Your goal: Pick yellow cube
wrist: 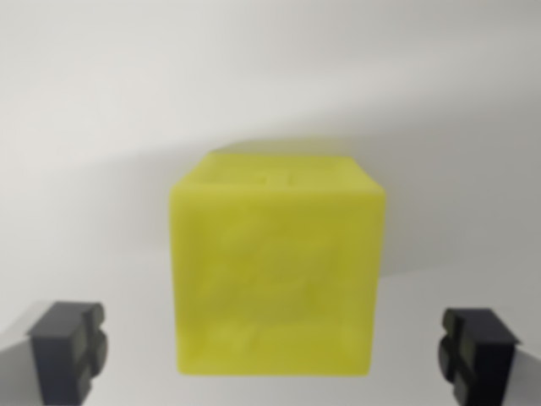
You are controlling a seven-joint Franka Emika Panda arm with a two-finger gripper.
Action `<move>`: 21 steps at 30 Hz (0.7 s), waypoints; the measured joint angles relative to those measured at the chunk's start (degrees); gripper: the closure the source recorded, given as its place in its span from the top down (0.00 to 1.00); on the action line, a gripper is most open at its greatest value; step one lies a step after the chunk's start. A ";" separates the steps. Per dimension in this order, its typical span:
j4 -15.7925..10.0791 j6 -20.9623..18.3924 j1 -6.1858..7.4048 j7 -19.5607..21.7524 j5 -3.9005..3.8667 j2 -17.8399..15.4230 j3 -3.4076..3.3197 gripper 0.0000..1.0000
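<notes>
Just a yellow cube (pixel 277 266) on the pale table (pixel 84 127); dark fingertips (pixel 68 348) spread wide either side, jaws gaping, gripping nothing, path clear.

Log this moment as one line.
phase: approach | gripper: open, fingertips either side of yellow cube, not touching | cube: on white surface

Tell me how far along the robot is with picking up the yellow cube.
Done: the open gripper is lined up with the yellow cube, one fingertip at the wrist view's left, the other at its right. In hand: the approach, with clear gaps between both fingertips and the cube. Left: moving in around the cube, closing on it and lifting.
</notes>
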 joint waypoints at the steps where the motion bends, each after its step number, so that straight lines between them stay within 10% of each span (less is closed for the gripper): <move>1: 0.10 0.37 0.02 -0.13 0.19 0.45 0.02 1.00; 17: 1.90 5.53 0.71 -3.20 4.32 7.46 0.21 1.00; 18: 1.97 5.62 1.19 -3.83 5.17 7.63 -0.07 0.00; 21: 1.91 5.47 1.24 -3.80 5.16 7.42 -0.13 0.00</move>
